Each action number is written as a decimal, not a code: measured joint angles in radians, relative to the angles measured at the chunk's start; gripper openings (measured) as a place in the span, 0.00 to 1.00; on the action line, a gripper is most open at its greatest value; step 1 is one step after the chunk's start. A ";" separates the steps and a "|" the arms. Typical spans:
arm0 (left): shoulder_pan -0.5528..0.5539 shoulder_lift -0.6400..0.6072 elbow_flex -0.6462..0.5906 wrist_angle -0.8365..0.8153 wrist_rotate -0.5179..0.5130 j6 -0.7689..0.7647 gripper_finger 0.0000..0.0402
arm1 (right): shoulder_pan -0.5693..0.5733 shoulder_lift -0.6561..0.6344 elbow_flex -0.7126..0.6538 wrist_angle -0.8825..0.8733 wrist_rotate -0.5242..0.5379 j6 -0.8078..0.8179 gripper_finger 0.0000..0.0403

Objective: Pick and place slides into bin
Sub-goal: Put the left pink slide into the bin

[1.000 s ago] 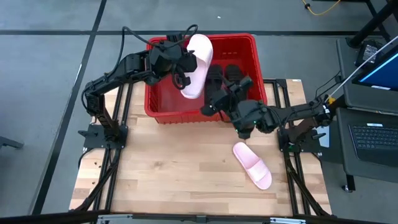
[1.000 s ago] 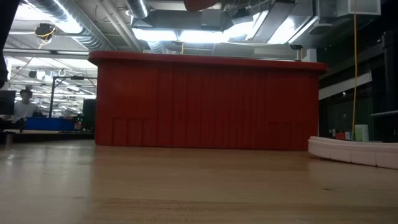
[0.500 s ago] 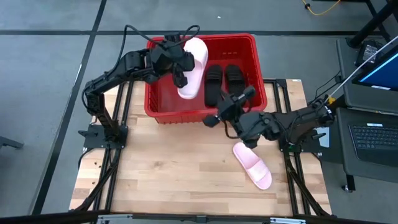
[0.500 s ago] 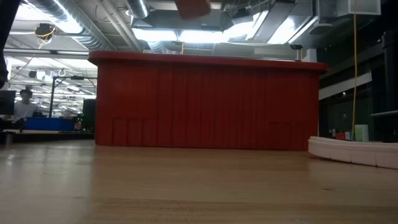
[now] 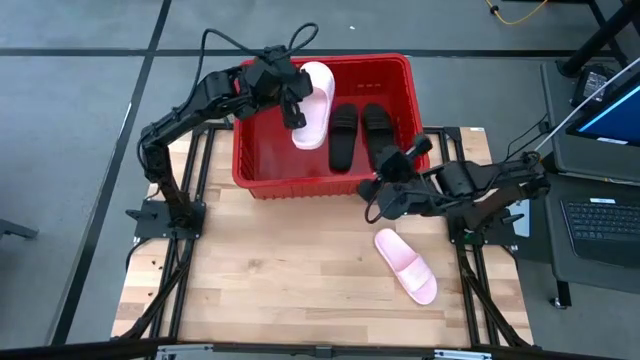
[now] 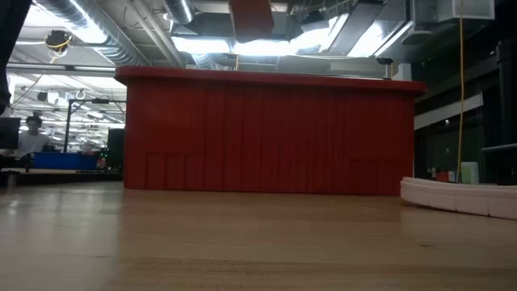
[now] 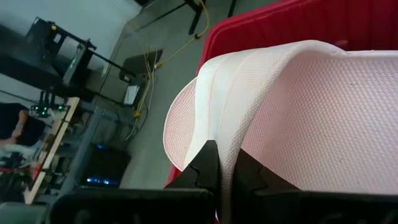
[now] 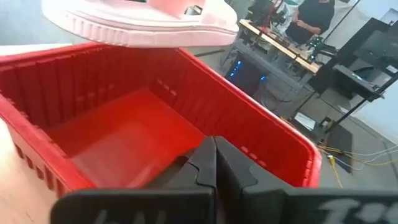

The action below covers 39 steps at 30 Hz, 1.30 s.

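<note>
Two black slides (image 5: 357, 133) lie side by side inside the red bin (image 5: 256, 170), toward its right half, and we see a pale pink slide (image 5: 314, 106) held over the bin's left part. Our left gripper (image 5: 291, 103) is clamped on that pink slide; in the left wrist view its fingers (image 7: 208, 163) pinch the edge of the textured sole (image 7: 298, 112), with the bin's rim behind it. Our right gripper (image 5: 378, 190) is up over the bin's near right corner, with its fingers pressed together and nothing between them; the right wrist view looks past them (image 8: 211, 163) into the bin's bare red floor (image 8: 124, 127). We find the second pink slide (image 5: 406, 265) lying on the wooden table (image 5: 260, 280), near the right arm and apart from the bin. From table height, that slide's (image 6: 460, 196) edge shows right of the bin wall (image 6: 266, 133).
</note>
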 joint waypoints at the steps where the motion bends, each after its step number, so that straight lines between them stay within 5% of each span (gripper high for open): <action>1: 0.005 0.007 0.000 0.001 -0.002 -0.002 0.01 | -0.002 -0.009 0.000 -0.017 -0.002 0.001 0.00; 13: 0.014 0.140 0.000 -0.002 -0.053 -0.010 0.01 | -0.040 -0.091 -0.013 -0.177 -0.077 0.067 0.00; 23: 0.023 0.136 -0.063 0.023 -0.071 -0.111 0.01 | -0.040 -0.275 -0.311 -0.134 -0.077 0.205 0.00; 32: 0.023 0.127 -0.295 0.218 -0.103 -0.069 0.01 | -0.040 -0.465 -0.488 0.161 -0.082 -0.032 0.00; 39: 0.057 0.113 -0.379 0.266 -0.080 -0.069 0.01 | -0.062 -0.534 -0.536 0.298 -0.197 -0.205 0.00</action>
